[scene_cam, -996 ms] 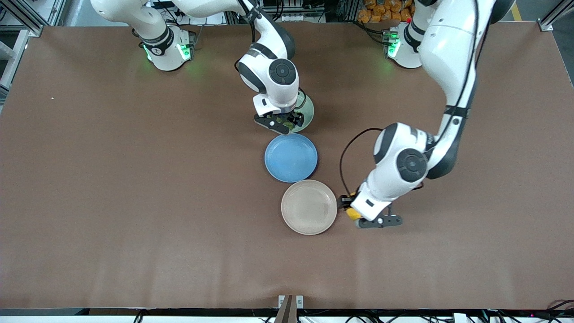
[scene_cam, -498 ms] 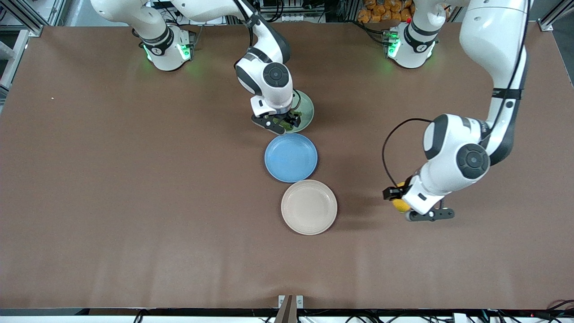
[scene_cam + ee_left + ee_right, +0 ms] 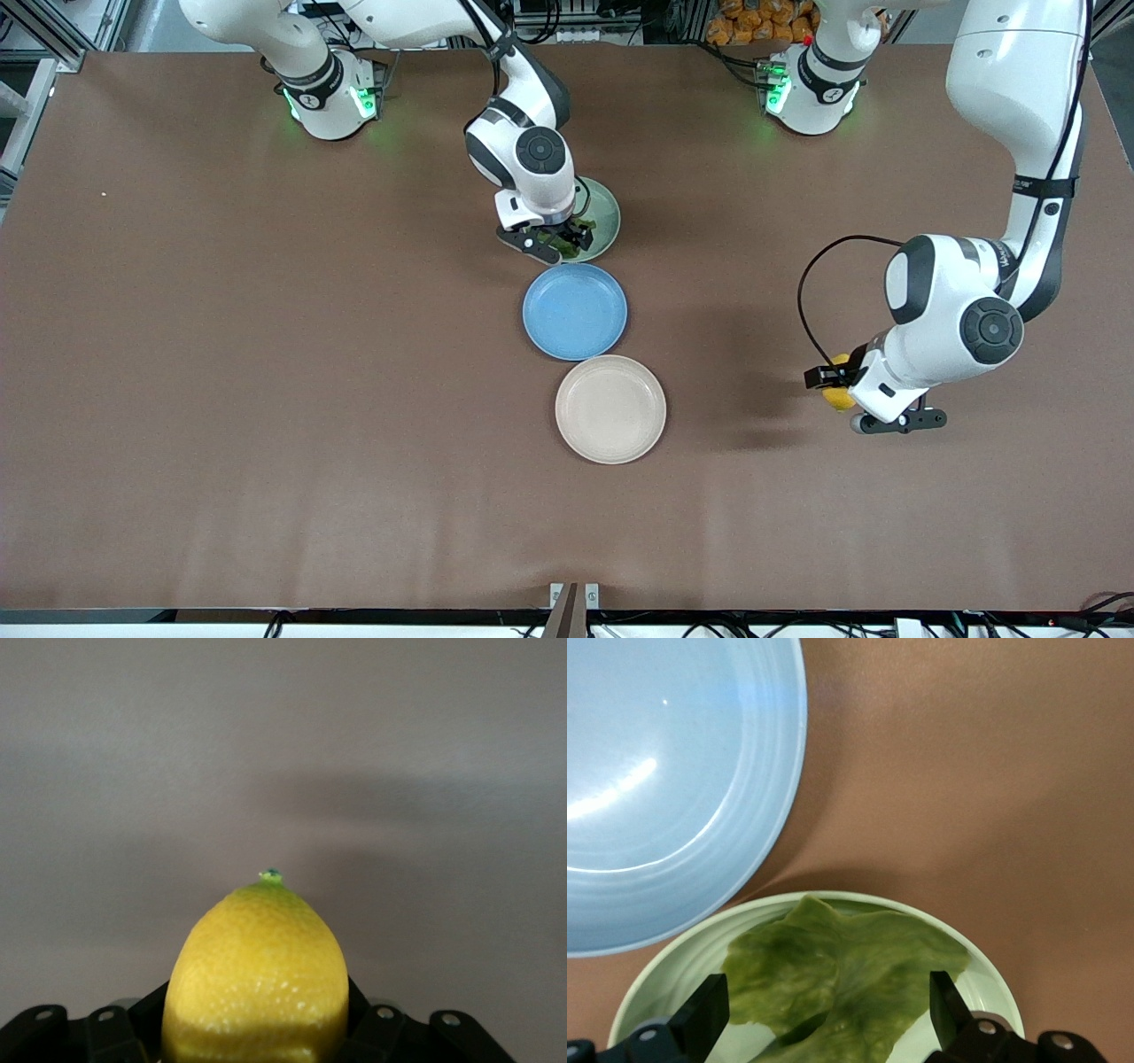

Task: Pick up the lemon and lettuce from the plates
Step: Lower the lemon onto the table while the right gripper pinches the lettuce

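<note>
Left gripper (image 3: 840,390) hangs in the air over bare tabletop toward the left arm's end of the table, at about 3 o'clock from the beige plate (image 3: 610,409) and well apart from it. Its fingers are pinched on the lemon (image 3: 836,395); in the left wrist view the lemon (image 3: 257,979) sits between the black finger blocks with its small green-tipped nub pointing away from the camera.

Right gripper (image 3: 560,241) is low over the pale green plate (image 3: 603,217), fingers spread wide. In the right wrist view the two fingertips (image 3: 702,1017) stand on either side of the lettuce (image 3: 842,979), which lies flat in the pale green plate (image 3: 983,961); whether they touch the leaf cannot be told.

Brown table (image 3: 221,372) carries three plates in a rough line. Pale green plate is farthest from the front camera. Blue plate (image 3: 574,311) lies at about 6 o'clock from it, rims touching, nothing on it. Beige plate lies at about 5 o'clock from the blue one, rims almost touching, nearest to the front camera, also with nothing on it.
</note>
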Controlling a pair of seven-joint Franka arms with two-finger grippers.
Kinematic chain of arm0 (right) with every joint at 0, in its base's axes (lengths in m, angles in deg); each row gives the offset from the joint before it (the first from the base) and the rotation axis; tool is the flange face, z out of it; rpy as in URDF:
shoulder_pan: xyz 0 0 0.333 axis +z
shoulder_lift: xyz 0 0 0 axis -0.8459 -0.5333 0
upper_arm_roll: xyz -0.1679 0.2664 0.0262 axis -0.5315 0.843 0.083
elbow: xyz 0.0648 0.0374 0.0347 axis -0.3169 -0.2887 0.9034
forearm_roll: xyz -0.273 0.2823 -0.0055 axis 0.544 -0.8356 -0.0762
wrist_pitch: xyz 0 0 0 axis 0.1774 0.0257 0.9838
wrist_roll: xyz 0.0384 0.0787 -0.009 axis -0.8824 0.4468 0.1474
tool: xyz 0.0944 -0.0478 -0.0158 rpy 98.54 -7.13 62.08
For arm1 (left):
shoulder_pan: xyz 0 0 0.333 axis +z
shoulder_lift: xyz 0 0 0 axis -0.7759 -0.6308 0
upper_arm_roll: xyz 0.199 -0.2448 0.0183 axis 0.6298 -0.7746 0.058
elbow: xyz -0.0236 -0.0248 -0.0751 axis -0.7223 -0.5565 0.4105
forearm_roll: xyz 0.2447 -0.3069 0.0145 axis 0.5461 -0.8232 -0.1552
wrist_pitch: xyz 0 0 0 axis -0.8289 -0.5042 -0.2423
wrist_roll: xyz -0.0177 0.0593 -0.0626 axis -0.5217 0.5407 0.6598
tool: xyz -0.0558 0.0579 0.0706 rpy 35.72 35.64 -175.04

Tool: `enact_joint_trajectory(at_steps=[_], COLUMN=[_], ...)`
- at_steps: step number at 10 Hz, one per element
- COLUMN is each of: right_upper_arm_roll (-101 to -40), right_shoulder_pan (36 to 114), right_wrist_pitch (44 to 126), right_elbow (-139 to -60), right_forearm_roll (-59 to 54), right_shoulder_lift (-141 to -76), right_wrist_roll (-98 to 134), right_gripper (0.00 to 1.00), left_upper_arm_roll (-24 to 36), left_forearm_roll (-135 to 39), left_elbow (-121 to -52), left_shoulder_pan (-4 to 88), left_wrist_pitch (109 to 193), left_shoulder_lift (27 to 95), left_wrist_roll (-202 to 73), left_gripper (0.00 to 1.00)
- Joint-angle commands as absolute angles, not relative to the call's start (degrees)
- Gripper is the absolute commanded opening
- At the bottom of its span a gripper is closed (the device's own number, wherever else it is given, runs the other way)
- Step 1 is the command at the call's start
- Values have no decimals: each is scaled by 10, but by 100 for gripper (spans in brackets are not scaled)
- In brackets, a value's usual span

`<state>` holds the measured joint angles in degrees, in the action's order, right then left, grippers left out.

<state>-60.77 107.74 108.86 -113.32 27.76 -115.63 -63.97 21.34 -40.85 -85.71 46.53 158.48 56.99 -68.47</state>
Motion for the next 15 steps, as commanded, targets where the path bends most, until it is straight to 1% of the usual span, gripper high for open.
enact_joint_trajectory(at_steps=[1, 4, 6, 7, 8, 9, 10, 11, 15], right_upper_arm_roll=[-609, -609, -609, -609, -609, -609, -610, -610, -610], right_shoulder_pan=[1089, 1102, 1110, 1115, 1116, 1122, 1130, 1135, 1134], right_wrist_pitch=[1099, 1111, 1112, 1112, 1112, 1121, 1152, 1177, 1174], right_elbow=[-1139, -1139, -1145, -1146, -1148, -1149, -1162, -1172, -1174], right_forearm_roll=[254, 246, 246, 246, 246, 246, 247, 247, 247], right_shoulder_lift=[-1158, -1168, -1169, -1169, -1169, -1169, -1168, -1168, -1153], right_wrist_roll=[-647, -647, -647, -647, -647, -647, -647, -647, -647], right_gripper=[100, 100, 100, 100, 100, 59, 13, 0, 0], left_upper_arm_roll=[208, 208, 208, 208, 208, 208, 208, 208, 208], left_forearm_roll=[-387, -395, -395, -392, -389, -387, -386, -385, -356], left_elbow=[-859, -855, -856, -855, -856, -855, -856, -855, -853], left_shoulder_pan=[487, 487, 486, 486, 486, 485, 483, 483, 484], left_wrist_pitch=[1608, 1671, 1689, 1692, 1692, 1693, 1702, 1702, 1695], left_shoulder_lift=[546, 498, 484, 479, 477, 475, 476, 478, 504], left_wrist_roll=[-675, -688, -700, -700, -700, -699, -698, -698, -697], left_gripper=[48, 49, 49, 52, 61, 96, 100, 100, 100])
